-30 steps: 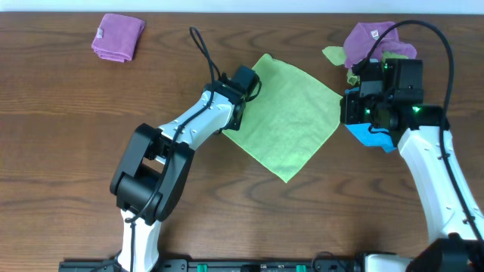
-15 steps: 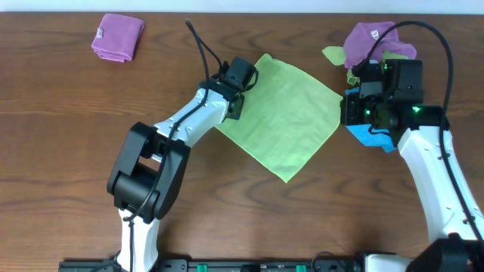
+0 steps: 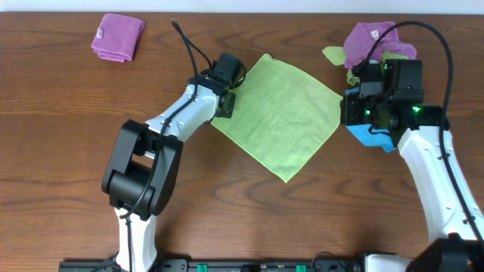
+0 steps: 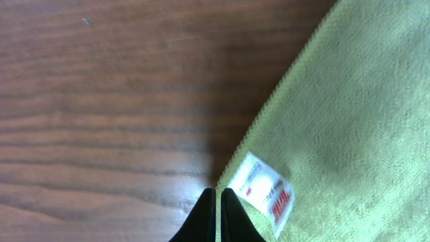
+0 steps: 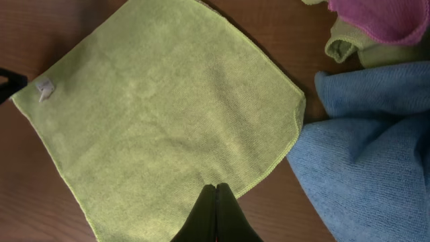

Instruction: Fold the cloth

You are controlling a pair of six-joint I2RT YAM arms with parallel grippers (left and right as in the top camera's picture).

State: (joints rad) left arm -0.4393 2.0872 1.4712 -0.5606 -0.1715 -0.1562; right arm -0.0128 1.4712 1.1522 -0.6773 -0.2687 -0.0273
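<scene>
Cloth (image 3: 283, 113), lime-green, lay flat as a diamond on the table (image 3: 68, 151), white tag (image 4: 263, 191) at its left edge; my left hand (image 4: 216, 193), pressed shut at that hem, seemed to be pinching it.

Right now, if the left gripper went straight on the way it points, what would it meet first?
Probably the edge of the light lime-green terry cloth, just beside its small white tag; depth is unclear.
</scene>
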